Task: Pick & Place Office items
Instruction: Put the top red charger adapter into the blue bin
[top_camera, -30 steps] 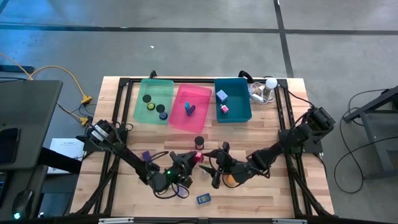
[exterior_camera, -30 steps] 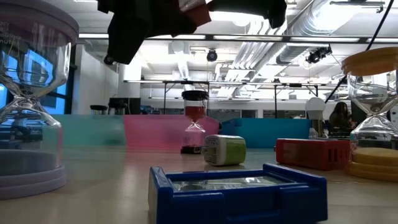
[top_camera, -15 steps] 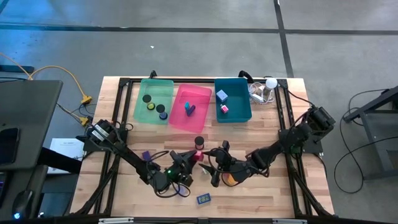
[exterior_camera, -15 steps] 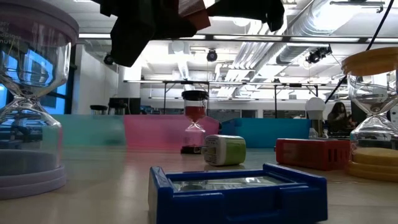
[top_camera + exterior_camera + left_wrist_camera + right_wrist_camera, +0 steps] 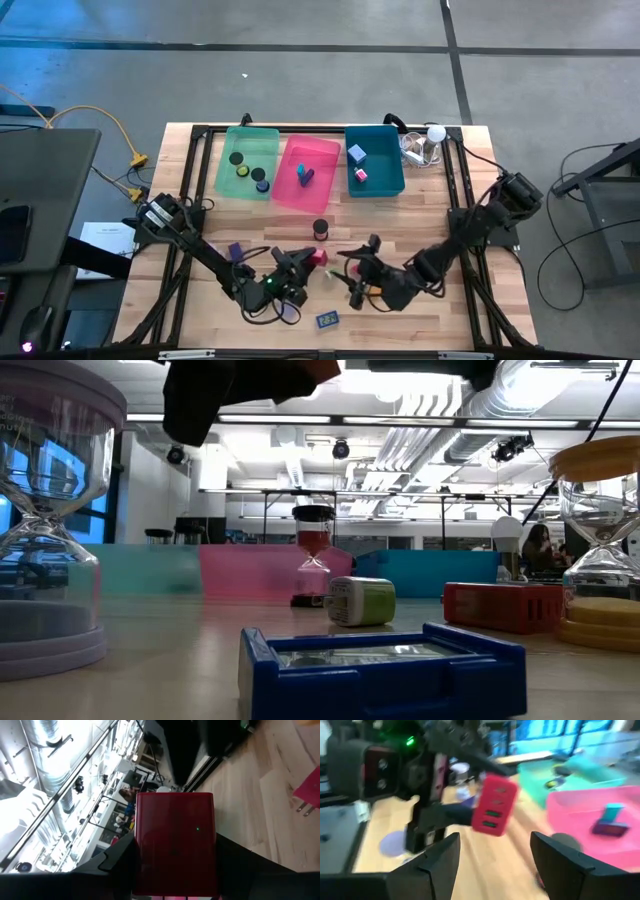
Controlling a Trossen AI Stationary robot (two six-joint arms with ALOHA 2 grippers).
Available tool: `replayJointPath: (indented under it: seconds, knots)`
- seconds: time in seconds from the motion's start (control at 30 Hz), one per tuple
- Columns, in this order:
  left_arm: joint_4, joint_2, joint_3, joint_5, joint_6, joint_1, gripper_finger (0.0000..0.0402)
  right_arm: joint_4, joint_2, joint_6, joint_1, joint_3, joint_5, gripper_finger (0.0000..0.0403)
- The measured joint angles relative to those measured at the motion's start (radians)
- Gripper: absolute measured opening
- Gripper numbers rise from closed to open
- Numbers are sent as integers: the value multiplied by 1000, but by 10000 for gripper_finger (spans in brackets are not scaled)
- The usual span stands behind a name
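High view, left gripper (image 5: 309, 262) still holding red block (image 5: 317, 257)

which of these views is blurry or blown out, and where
Right wrist view: smeared with motion blur, so the red block and the pink bin have soft edges. Left wrist view: the ceiling lights blow out to white at the upper left, while the red block up close stays readable. Low view: the hourglasses at both edges are soft, and the dark arm at the top is a silhouette against the lights.
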Motion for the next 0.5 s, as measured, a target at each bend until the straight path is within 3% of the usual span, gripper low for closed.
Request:
replayJointPath:
  seconds: [0.17, 0.3, 0.5]
  knots:
    - [0, 0, -1, 2, 0, 2, 202, 27, -2, -4, -7, 0, 57, 231]
    - [-2, 0, -2, 37, 0, 2, 202, 44, 5, 18, -56, 0, -35, 231]
    - [-11, 2, -7, -19, -6, 2, 202, 71, 33, 77, -122, 0, -171, 231]
